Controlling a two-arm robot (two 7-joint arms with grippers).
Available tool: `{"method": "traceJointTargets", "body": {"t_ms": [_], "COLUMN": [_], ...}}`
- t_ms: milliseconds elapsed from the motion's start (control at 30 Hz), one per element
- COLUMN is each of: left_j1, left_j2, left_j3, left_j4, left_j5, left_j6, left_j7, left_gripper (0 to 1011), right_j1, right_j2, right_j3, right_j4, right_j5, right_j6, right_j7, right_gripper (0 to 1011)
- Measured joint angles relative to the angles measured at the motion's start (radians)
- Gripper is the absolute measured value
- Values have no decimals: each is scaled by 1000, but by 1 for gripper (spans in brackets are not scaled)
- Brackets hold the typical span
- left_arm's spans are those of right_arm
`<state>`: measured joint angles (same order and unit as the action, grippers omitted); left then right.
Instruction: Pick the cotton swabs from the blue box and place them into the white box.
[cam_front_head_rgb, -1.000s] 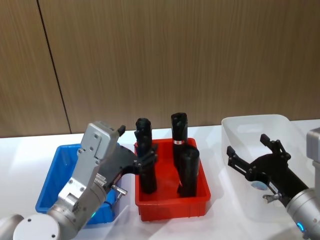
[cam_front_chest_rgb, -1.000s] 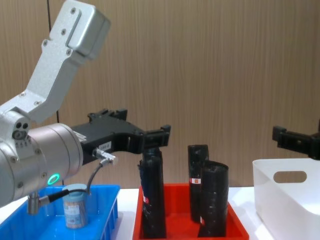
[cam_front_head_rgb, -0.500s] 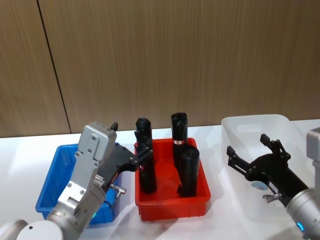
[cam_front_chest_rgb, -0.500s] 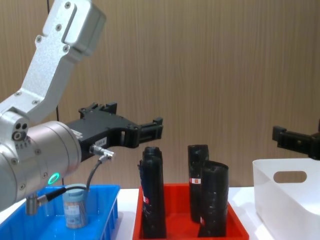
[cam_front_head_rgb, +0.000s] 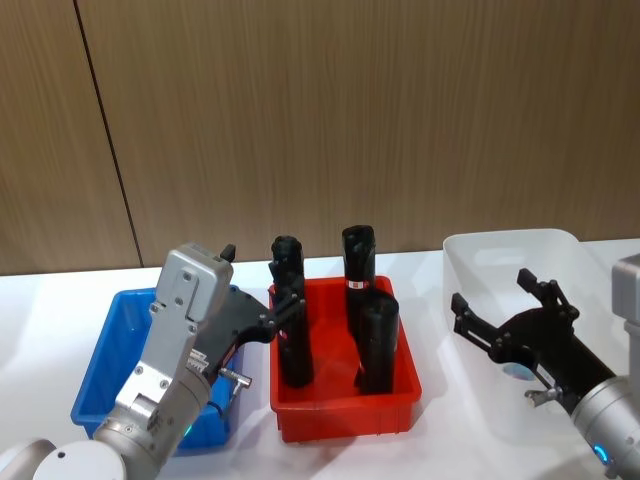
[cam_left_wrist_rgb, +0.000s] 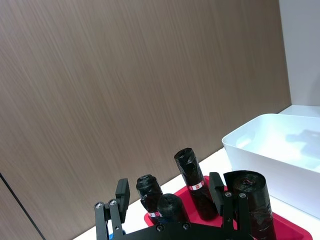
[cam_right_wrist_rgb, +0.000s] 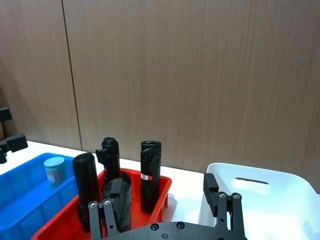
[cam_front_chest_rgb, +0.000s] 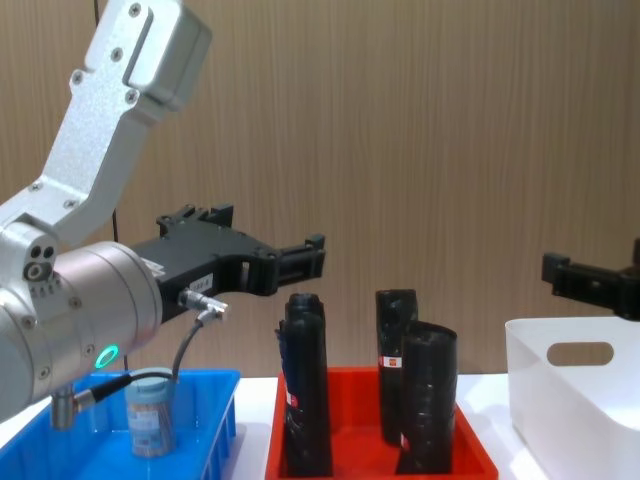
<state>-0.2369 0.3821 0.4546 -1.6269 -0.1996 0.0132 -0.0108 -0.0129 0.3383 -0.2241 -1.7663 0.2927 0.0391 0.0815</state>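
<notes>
A jar of cotton swabs (cam_front_chest_rgb: 150, 412) stood upright in the blue box (cam_front_chest_rgb: 205, 378), lower than the left gripper (cam_left_wrist_rgb: 169, 186), whose empty fingers were apart; it should pull back, tip down and straddle the lid squarely. The right gripper (cam_front_head_rgb: 492, 292), fingers apart, hovered over the white box (cam_front_head_rgb: 500, 243)

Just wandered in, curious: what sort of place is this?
Likely a robot test bench: white table, wood-panelled wall, blue box, red tray and white box in a row, left arm and right arm above them, jaws open.
</notes>
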Motion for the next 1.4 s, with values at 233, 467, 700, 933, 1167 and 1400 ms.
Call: {"method": "traceJointTargets", "body": {"t_ms": [233, 467, 700, 933, 1167, 1400], "left_j1": [0, 0, 0, 0, 0, 0], "left_j2": [0, 0, 0, 0, 0, 0], "left_j3": [0, 0, 0, 0, 0, 0], "left_j4": [0, 1, 1, 1, 1, 1], "left_j5": [0, -1, -1, -1, -1, -1], "left_j6": [0, 1, 1, 1, 1, 1], "left_j7": [0, 0, 0, 0, 0, 0], "left_gripper": [1004, 1004, 1004, 1004, 1004, 1004], "right_j1": [9, 33, 72, 111, 161, 209], "right_j2": [7, 10, 3, -9, -33, -59], "right_j3": [4, 9, 12, 8, -5, -20], "right_j4": [0, 15, 53, 97, 167, 247], "right_j5": [16, 40, 64, 72, 63, 40], "right_j6": [23, 57, 94, 119, 136, 138], "right_j7": [53, 118, 174, 227, 279, 319], "right_gripper": [1001, 1001, 1001, 1001, 1002, 1001]}}
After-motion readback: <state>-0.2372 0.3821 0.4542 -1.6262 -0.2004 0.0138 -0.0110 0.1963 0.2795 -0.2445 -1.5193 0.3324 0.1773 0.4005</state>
